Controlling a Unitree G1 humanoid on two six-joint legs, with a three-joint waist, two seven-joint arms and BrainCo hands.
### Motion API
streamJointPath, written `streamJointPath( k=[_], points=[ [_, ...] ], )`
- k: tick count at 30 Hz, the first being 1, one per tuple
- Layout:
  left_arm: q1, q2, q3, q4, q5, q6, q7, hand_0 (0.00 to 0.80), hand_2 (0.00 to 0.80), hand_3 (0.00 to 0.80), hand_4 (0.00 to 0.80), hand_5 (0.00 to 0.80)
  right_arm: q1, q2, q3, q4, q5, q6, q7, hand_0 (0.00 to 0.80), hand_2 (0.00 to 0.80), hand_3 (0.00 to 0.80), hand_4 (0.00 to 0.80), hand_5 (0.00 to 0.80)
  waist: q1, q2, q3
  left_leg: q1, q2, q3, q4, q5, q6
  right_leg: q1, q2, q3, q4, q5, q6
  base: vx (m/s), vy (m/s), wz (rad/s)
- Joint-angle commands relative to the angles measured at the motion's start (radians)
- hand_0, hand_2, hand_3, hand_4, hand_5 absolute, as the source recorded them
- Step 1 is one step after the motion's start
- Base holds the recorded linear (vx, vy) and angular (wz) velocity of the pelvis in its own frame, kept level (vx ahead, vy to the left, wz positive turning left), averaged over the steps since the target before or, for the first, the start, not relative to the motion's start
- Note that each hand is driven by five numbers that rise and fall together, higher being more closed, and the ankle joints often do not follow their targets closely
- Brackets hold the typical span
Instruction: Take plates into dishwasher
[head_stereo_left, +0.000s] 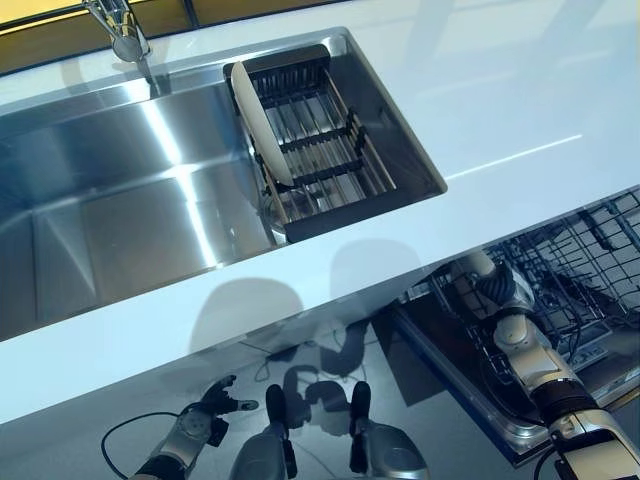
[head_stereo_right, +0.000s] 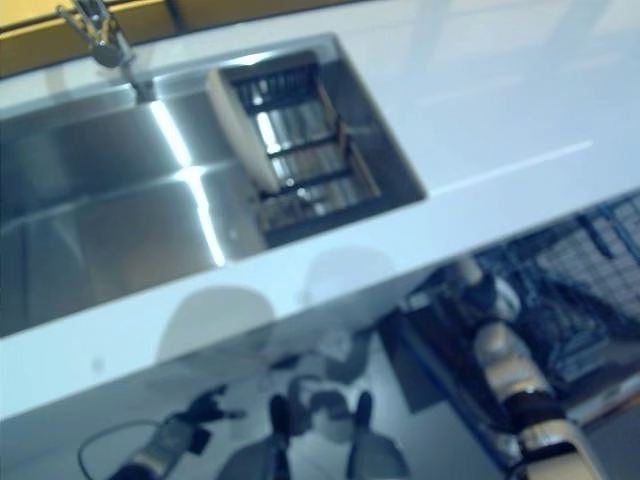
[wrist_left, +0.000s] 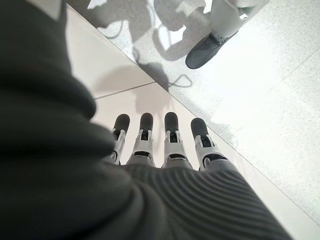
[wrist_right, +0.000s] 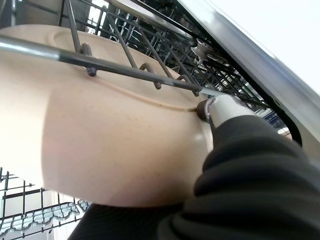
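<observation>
A cream plate (wrist_right: 110, 145) fills the right wrist view, set among the wires of the dishwasher's lower rack (head_stereo_left: 590, 260). My right hand (head_stereo_left: 503, 292) reaches down into that rack and holds the plate, its thumb (wrist_right: 222, 107) hooked over the rim; the fingers are hidden behind the plate. A second cream plate (head_stereo_left: 260, 125) stands on edge in the dark drying rack (head_stereo_left: 330, 150) inside the sink (head_stereo_left: 120, 200). My left hand (head_stereo_left: 205, 410) hangs low beside the counter front with straight fingers (wrist_left: 170, 135), holding nothing.
The white counter (head_stereo_left: 500, 120) runs between the sink and the open dishwasher. The dishwasher door (head_stereo_left: 450, 370) lies folded down below the counter edge. A faucet (head_stereo_left: 120, 30) stands at the sink's far side.
</observation>
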Motion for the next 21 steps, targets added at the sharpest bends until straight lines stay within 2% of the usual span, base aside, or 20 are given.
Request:
streamJointPath(
  k=[1, 3, 4, 5, 6, 21],
  points=[
    [-0.039, 0.003, -0.047, 0.016, 0.028, -0.004, -0.006, 0.0, 0.0, 0.0, 0.0, 0.0, 0.05, 0.075, 0.085, 0.094, 0.054, 0.049, 0.103, 0.8, 0.8, 0.8, 0.8, 0.8, 0.049, 0.019, -0.019, 0.01, -0.024, 0.048, -0.001, -0.06, 0.023, -0.055, 0.015, 0.009, 0.126, -0.076, 0.039, 0.0, 0.0, 0.0],
    [-0.036, 0.002, -0.043, 0.014, 0.034, -0.001, -0.004, 0.0, 0.0, 0.0, 0.0, 0.0, 0.058, 0.078, 0.083, 0.093, 0.058, 0.047, 0.106, 0.8, 0.8, 0.8, 0.8, 0.8, 0.05, 0.015, -0.023, 0.014, -0.023, 0.048, -0.001, -0.061, 0.024, -0.051, 0.015, 0.009, 0.126, -0.075, 0.039, 0.0, 0.0, 0.0],
    [-0.035, 0.001, -0.041, 0.014, 0.036, 0.001, -0.002, 0.0, 0.0, 0.0, 0.0, 0.0, 0.06, 0.079, 0.08, 0.088, 0.059, 0.053, 0.112, 0.69, 0.69, 0.69, 0.69, 0.69, 0.05, 0.012, -0.025, 0.016, -0.022, 0.049, -0.001, -0.061, 0.025, -0.049, 0.016, 0.008, 0.126, -0.075, 0.039, 0.0, 0.0, 0.0],
    [-0.034, 0.001, -0.037, 0.014, 0.041, 0.001, -0.003, 0.0, 0.0, 0.0, 0.0, 0.0, 0.062, 0.079, 0.079, 0.09, 0.065, 0.05, 0.113, 0.405, 0.405, 0.405, 0.405, 0.405, 0.05, 0.01, -0.028, 0.017, -0.021, 0.05, -0.001, -0.062, 0.025, -0.048, 0.016, 0.007, 0.125, -0.074, 0.04, 0.0, 0.0, 0.0],
    [-0.033, 0.002, -0.034, 0.015, 0.045, 0.004, -0.005, 0.0, 0.0, 0.0, 0.0, 0.0, 0.066, 0.081, 0.075, 0.086, 0.067, 0.048, 0.11, 0.0, 0.0, 0.0, 0.0, 0.0, 0.05, 0.008, -0.032, 0.02, -0.019, 0.051, -0.001, -0.062, 0.026, -0.045, 0.017, 0.007, 0.124, -0.074, 0.04, 0.0, 0.0, 0.0],
    [0.026, 0.006, 0.027, 0.017, 0.059, 0.013, -0.004, 0.0, 0.0, 0.0, 0.0, 0.0, 0.187, 0.055, -0.049, -0.181, 0.056, 0.024, 0.083, 0.0, 0.0, 0.0, 0.0, 0.0, 0.012, -0.02, -0.064, 0.058, -0.005, 0.08, -0.001, -0.074, 0.034, -0.019, 0.027, 0.025, 0.118, -0.071, 0.052, 0.011, 0.003, -0.04]
  ],
)
